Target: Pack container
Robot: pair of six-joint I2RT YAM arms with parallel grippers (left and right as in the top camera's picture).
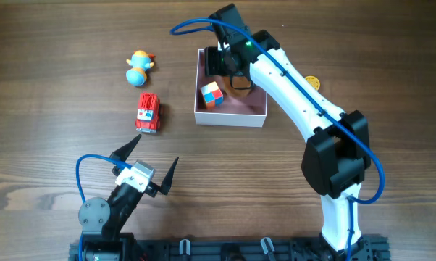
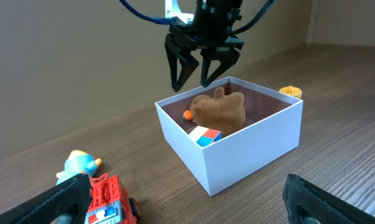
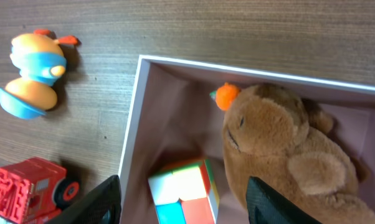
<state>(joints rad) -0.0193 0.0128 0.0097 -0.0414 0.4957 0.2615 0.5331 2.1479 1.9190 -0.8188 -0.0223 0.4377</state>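
Observation:
The container (image 1: 229, 118) is a square white box with a pink inside, at the back centre of the table. In it lie a brown plush toy (image 1: 241, 90) and a coloured cube (image 1: 211, 94). My right gripper (image 1: 229, 61) is open and empty, hovering just above the box's far side. The right wrist view shows its fingers (image 3: 182, 186) spread over the cube (image 3: 184, 190) and the plush (image 3: 281, 155). My left gripper (image 1: 149, 163) is open and empty near the front left. The left wrist view shows the box (image 2: 250, 146) ahead of it.
A red toy fire truck (image 1: 148, 113) lies left of the box, and a blue-and-orange duck toy (image 1: 138, 67) lies behind the truck. A small yellow object (image 1: 313, 82) sits right of the box, behind my right arm. The truck (image 2: 109, 199) is near my left gripper's left finger.

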